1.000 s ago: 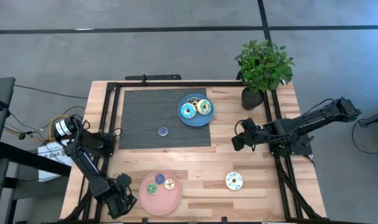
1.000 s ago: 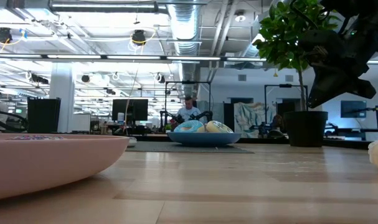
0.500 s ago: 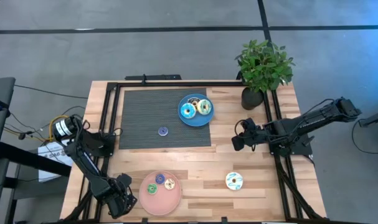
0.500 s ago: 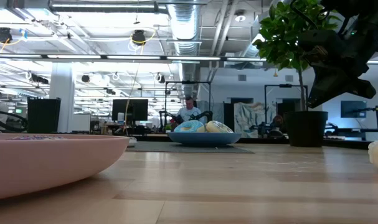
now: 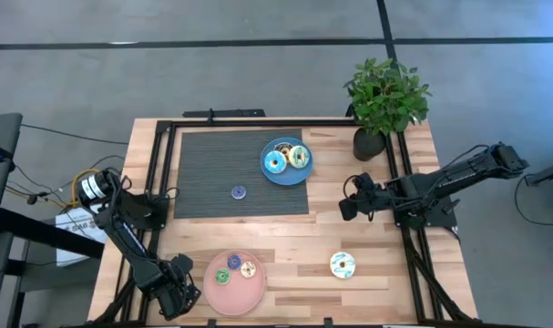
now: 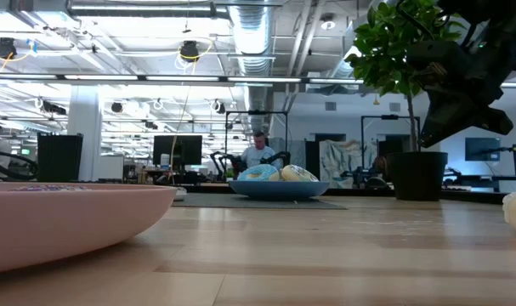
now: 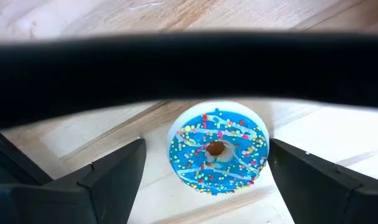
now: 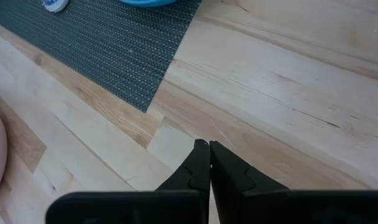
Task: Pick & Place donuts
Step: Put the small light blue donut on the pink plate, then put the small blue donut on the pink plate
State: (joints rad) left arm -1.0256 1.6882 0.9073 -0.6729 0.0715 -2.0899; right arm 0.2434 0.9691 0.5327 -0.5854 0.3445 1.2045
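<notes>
A small blue sprinkled donut (image 7: 217,151) lies flat on the wood near the table's near left corner. My left gripper (image 7: 207,152) points down over it, open, one finger on either side and apart from it; in the high view the gripper (image 5: 176,284) hides it. The pink plate (image 5: 214,290) holds small green (image 5: 222,276), blue (image 5: 234,262) and tan (image 5: 249,270) donuts. The blue plate (image 5: 286,176) holds a cyan (image 5: 275,162), a cream (image 5: 299,156) and a dark brown donut (image 5: 283,144). A small purple donut (image 5: 238,191) lies on the mat, a white and light blue one (image 5: 342,265) on the wood. My right gripper (image 5: 347,208) waits shut above the table's right half.
A dark woven mat (image 5: 212,173) covers the far left of the table. A potted plant (image 5: 385,100) stands at the far right corner. A black frame (image 5: 167,164) runs along the table's left, far and right edges. Bare wood lies between the two plates.
</notes>
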